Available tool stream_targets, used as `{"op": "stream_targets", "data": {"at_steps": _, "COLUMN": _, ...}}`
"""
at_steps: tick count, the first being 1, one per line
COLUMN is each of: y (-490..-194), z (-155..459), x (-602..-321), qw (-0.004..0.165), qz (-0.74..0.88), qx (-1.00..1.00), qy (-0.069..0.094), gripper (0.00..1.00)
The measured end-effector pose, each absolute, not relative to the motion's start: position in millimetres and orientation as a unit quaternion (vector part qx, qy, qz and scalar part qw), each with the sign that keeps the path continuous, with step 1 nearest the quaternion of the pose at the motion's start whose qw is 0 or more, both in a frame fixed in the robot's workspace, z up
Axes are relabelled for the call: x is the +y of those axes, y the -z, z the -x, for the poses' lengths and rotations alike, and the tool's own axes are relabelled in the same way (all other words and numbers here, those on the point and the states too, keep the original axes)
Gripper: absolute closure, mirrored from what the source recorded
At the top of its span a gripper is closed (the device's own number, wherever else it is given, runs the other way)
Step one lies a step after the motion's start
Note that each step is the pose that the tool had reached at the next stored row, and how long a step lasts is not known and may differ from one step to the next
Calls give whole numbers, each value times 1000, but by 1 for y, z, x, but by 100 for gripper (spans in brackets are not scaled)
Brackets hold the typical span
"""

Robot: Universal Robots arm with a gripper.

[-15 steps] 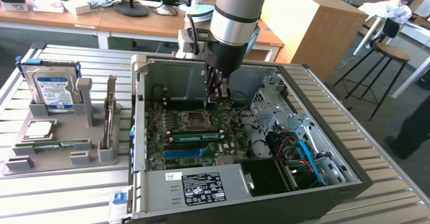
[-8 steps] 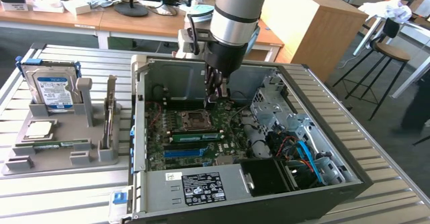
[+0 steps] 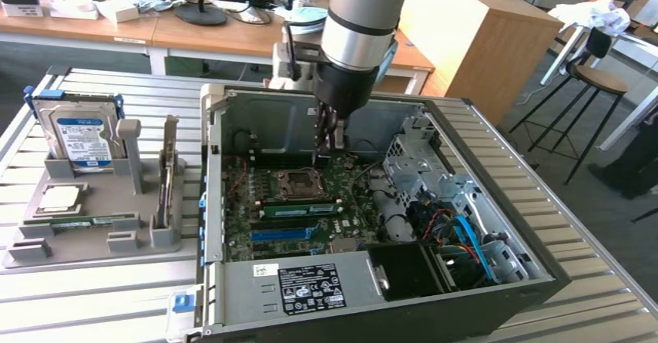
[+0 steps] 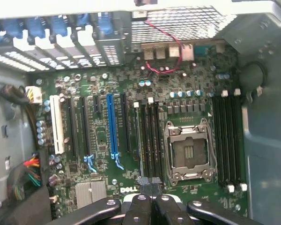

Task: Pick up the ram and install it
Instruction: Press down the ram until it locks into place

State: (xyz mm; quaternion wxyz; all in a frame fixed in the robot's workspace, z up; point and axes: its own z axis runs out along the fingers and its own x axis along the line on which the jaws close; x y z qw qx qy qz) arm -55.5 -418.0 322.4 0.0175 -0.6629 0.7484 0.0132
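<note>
The ribbed, matt silver metal tabletop [image 3: 92, 297] carries a matt grey plastic parts holder [image 3: 98, 227] and an open dull grey sheet-metal computer case [image 3: 231, 119]. Inside lies a green circuit-board motherboard [image 4: 107, 197] with a glossy blue plastic slot [image 4: 111, 124] and a shiny metal processor socket [image 4: 189, 150]. The black hand [image 4: 152, 185] looks smooth, faintly glossy.

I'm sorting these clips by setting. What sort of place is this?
Probably an office-style lab: an open PC case sits on a slatted metal bench, with wooden desks and a stool behind.
</note>
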Motion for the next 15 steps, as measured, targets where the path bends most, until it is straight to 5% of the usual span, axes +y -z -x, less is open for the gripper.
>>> {"op": "stream_targets", "data": {"at_steps": 15, "y": -319, "z": 55, "x": -418, "qw": 19, "qz": 555, "qx": 831, "qy": -11, "gripper": 90}}
